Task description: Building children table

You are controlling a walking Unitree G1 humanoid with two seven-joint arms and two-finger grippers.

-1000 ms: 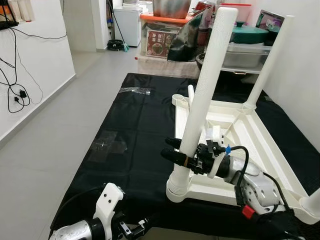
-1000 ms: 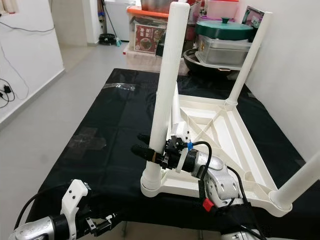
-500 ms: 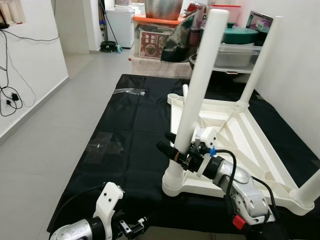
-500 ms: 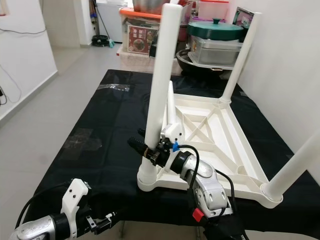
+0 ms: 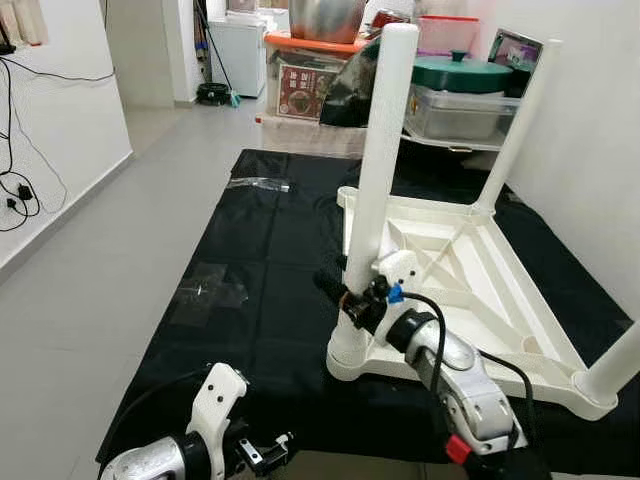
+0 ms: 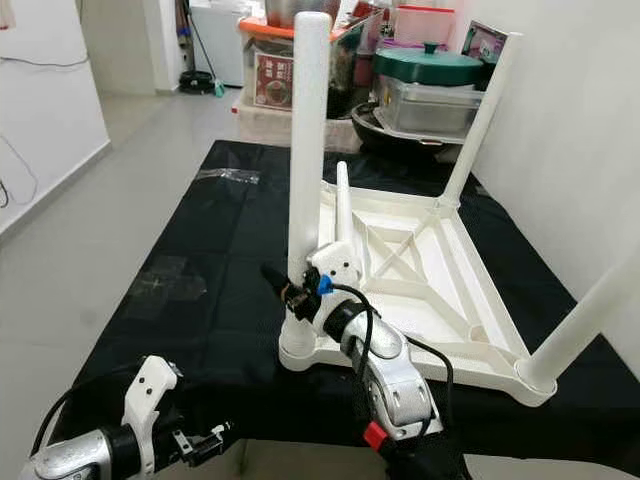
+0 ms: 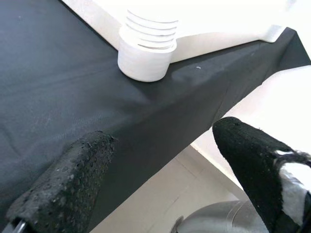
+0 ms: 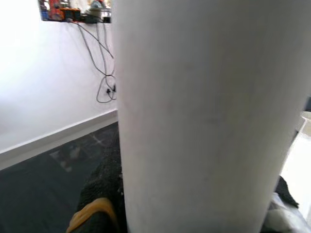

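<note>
A white children's table top (image 5: 500, 300) lies upside down on a black cloth (image 5: 270, 260). Its near-left leg (image 5: 378, 150) stands upright in the corner socket (image 7: 146, 53). My right gripper (image 5: 340, 287) is shut on this leg low down, with a black finger (image 8: 99, 194) on each side. Two more legs stand at the far right corner (image 5: 515, 130) and the near right corner (image 5: 612, 368). A slimmer white piece (image 6: 343, 205) rises by the far-left corner. My left gripper (image 7: 163, 133) hangs open, low at the cloth's near edge, holding nothing.
Storage boxes, a green-lidded pot (image 5: 462, 72) and a large metal pot (image 5: 325, 18) crowd the far end of the cloth. A white wall runs close on the right. Grey floor (image 5: 90, 270) lies to the left. Strips of clear tape are stuck on the cloth.
The camera has shifted. The held leg, which leaned to the right, now stands close to upright in its socket. My right gripper stays shut on it; the left arm has barely moved.
</note>
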